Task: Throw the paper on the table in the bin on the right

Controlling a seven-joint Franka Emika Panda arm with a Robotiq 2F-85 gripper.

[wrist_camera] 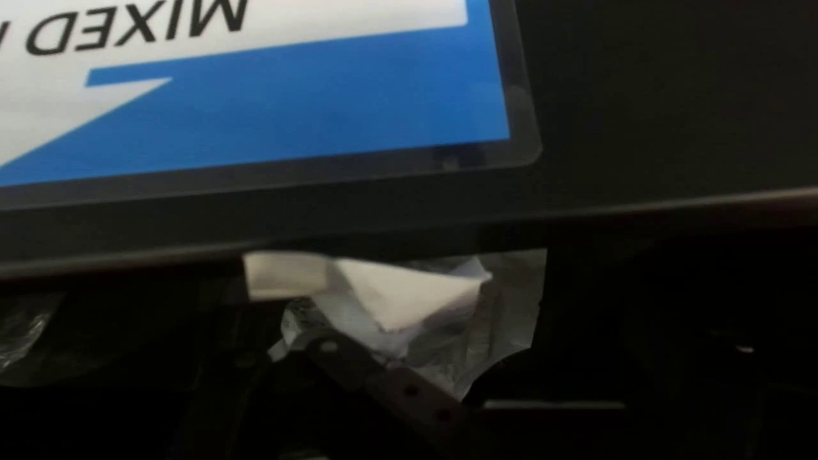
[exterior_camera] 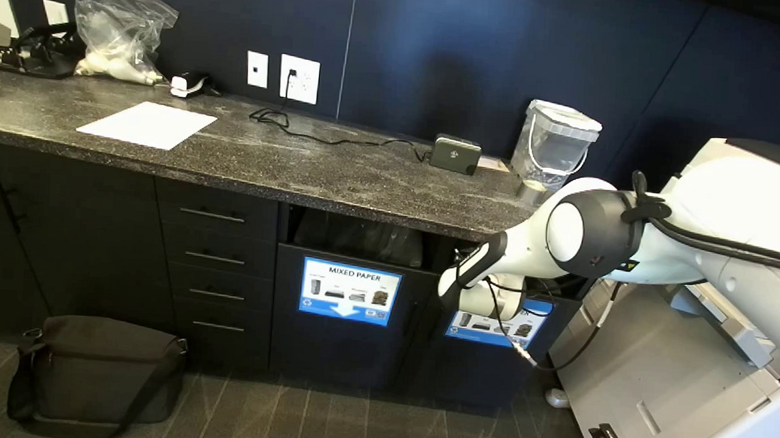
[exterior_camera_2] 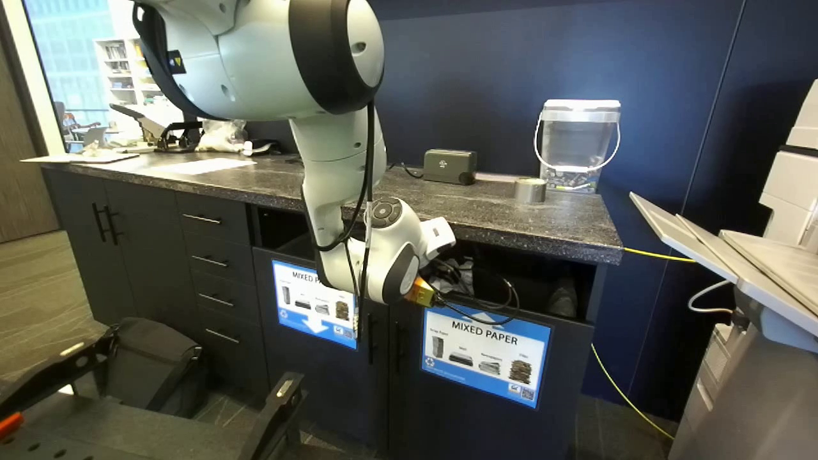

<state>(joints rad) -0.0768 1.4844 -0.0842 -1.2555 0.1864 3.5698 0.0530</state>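
- OK so the paper [wrist_camera: 409, 294] is down at the bin [exterior_camera_2: 486, 428]. In the wrist view it's a crumpled white bit just on the inner side of the front edge [wrist_camera: 639, 206]; whether it touches that edge, can't tell.
- The bit that matters imo: the paper lies right off the finger end of the gripper [wrist_camera: 377, 361], between a dark linkage [wrist_camera: 409, 390] and the front edge, with the linkage covering part of it. Its longer spread runs roughly along the edge, not across.
- Heads up, the label [wrist_camera: 307, 102] reads upside down in that view, so don't trust its "up".
- Gripper state? Wide open tbh. The fingers are apart, not pinching the paper.
- Just the one arm [exterior_camera_2: 339, 160], and it's at the slot [exterior_camera_2: 530, 275] between the table [exterior_camera: 339, 169] top and the bin's front.
- There's also a big flat sheet [exterior_camera: 148, 125] on the table, pretty sure that's not ours.
- My guess: this is the drop step, nearly done. The paper's not pinched, so next is backing out. Could go wrong if it snags on the linkage or flops over the front.
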